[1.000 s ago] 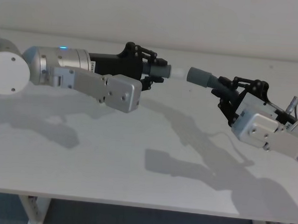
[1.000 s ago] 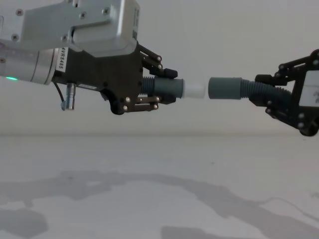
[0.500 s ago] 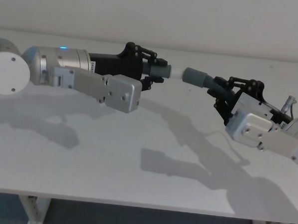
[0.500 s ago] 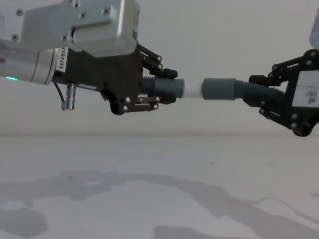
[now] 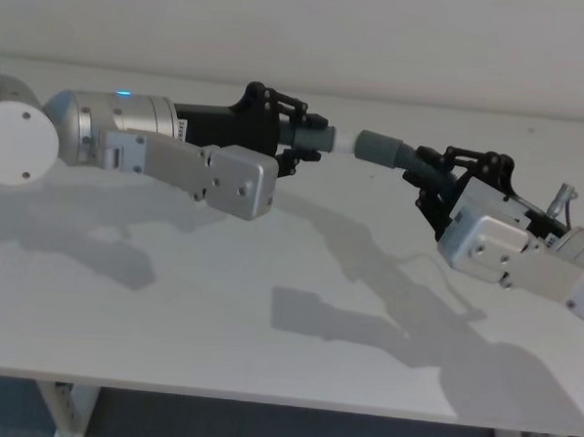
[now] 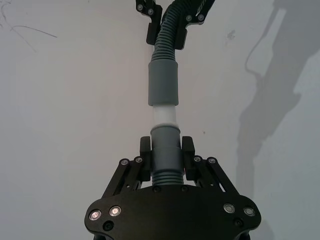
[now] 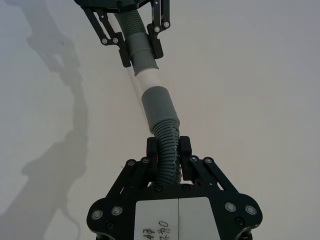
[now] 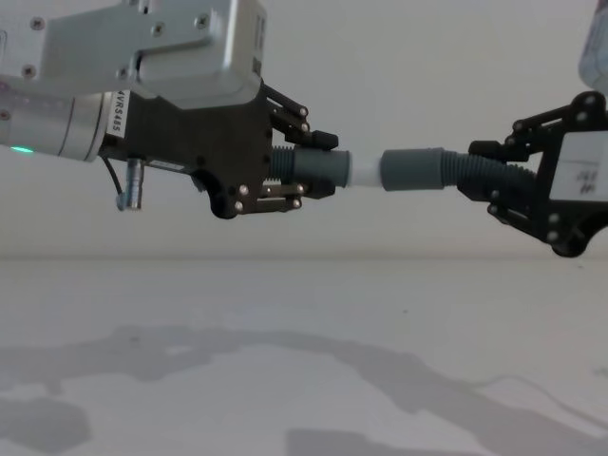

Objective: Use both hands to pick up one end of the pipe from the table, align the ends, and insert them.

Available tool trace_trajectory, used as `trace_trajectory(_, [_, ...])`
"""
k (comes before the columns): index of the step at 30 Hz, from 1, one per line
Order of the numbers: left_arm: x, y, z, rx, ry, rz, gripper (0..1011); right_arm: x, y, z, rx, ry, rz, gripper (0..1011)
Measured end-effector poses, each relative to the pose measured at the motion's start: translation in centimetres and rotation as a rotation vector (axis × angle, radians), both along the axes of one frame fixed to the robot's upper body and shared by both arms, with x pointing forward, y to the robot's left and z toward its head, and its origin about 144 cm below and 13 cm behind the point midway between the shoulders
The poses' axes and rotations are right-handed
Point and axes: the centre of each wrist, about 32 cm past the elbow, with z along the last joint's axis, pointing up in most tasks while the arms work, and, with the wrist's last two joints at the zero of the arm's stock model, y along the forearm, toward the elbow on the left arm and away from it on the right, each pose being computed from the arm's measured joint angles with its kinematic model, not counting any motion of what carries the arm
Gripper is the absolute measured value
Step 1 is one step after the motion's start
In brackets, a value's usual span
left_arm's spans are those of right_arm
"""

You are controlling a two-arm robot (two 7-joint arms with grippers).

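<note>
Head view: ribbed dark-grey pipe pieces (image 5: 412, 163) meet in mid-air above the matte white counter (image 5: 267, 325); left end effector (image 5: 298, 139) clamped on the spigot piece (image 5: 316, 139), right end effector (image 5: 441, 177) clamped on the socket piece.
Chest view: white spigot tip (image 8: 365, 171) partly inside the smooth socket cuff (image 8: 411, 169), a short white band showing.
Left wrist view: fingers (image 6: 145, 157) pinch the grey cuff.
Right wrist view: fingers (image 7: 152, 150) grip the corrugated section.

pipe (image 8: 446, 171): dark-grey ribbed | spigot tip (image 8: 364, 171): white | table (image 5: 269, 276): white
</note>
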Motion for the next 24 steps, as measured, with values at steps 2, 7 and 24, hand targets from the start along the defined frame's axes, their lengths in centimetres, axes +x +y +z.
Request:
trace_trajectory(2, [0.00,0.00,0.00,0.000,0.000,0.000,354,0.00,0.03,-0.01,0.000,0.001,0.000,251])
trace_trajectory(7, [0.00,0.00,0.00,0.000,0.000,0.000,354,0.01,0.10,-0.05,0.000,0.003,-0.001,252])
trace_trajectory(24, [0.00,0.00,0.00,0.000,0.000,0.000,354,0.03,0.19,-0.11,-0.001,0.005,-0.003,251])
